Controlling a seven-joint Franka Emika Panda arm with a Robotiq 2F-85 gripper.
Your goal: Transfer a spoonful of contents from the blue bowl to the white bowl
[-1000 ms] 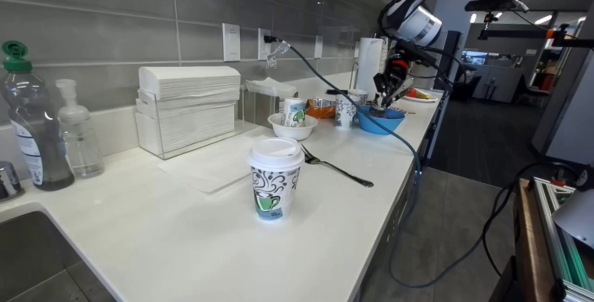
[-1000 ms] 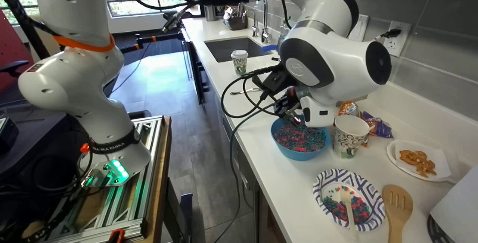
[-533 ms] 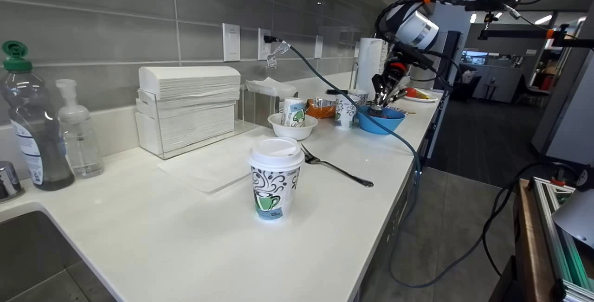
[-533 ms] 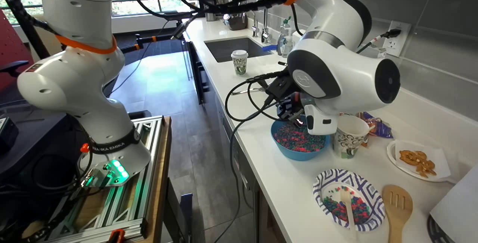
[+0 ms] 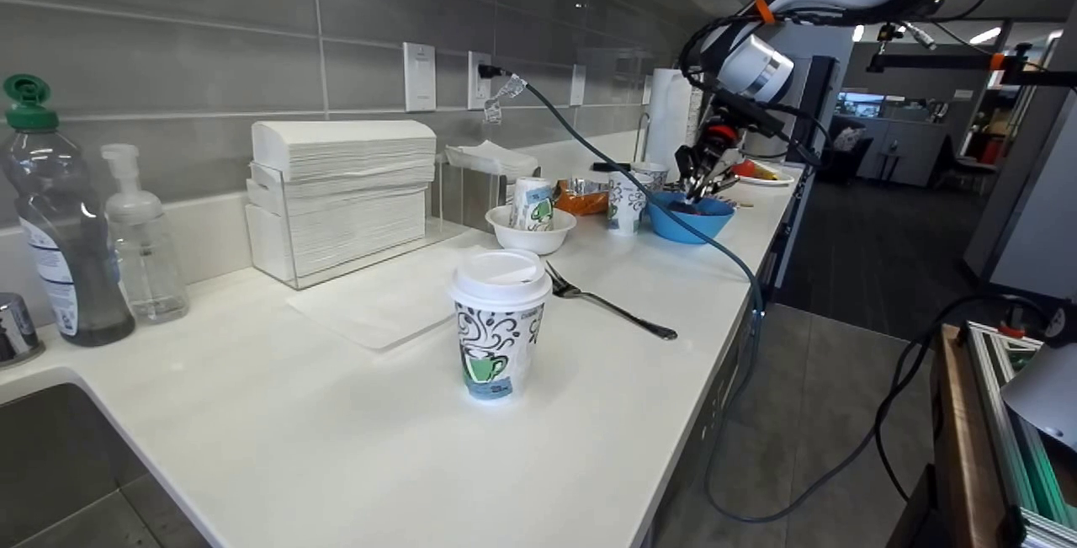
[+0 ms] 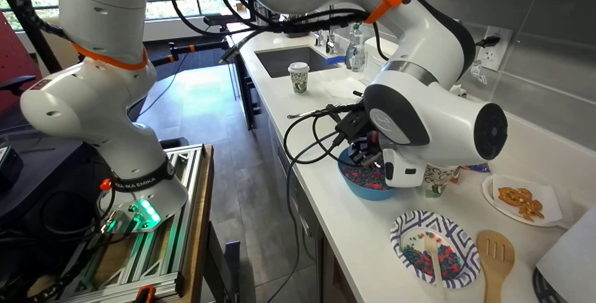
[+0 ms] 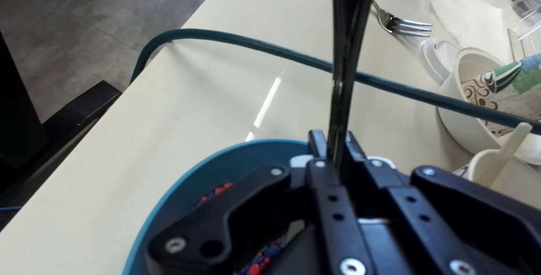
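The bright blue bowl (image 5: pixel 690 230) stands on the counter, full of small red, blue and green pieces (image 6: pixel 361 179); its rim also shows in the wrist view (image 7: pixel 236 156). My gripper (image 7: pixel 334 146) is shut on a shiny dark metal spoon, whose handle (image 7: pixel 348 51) rises between the fingertips. In both exterior views the gripper (image 5: pixel 697 184) is low over the blue bowl (image 6: pixel 368 194). The spoon's head is mostly hidden inside the bowl; I cannot tell what it carries. The white bowl (image 5: pixel 515 238) holds a tilted paper cup (image 5: pixel 533 203); it also shows in the wrist view (image 7: pixel 456 133).
A cable (image 7: pixel 253 43) crosses the counter between the blue and white bowls. A paper cup (image 5: pixel 624 210) stands beside the blue bowl. A fork (image 5: pixel 618 309) and a lidded cup (image 5: pixel 498 342) are nearer. A patterned plate (image 6: pixel 400 231) and a wooden spatula (image 6: pixel 496 261) lie beyond.
In an exterior view the arm has moved right and down, and the gripper has shifted slightly across the blue bowl toward the patterned plate. The gripper stays low over the bowl.
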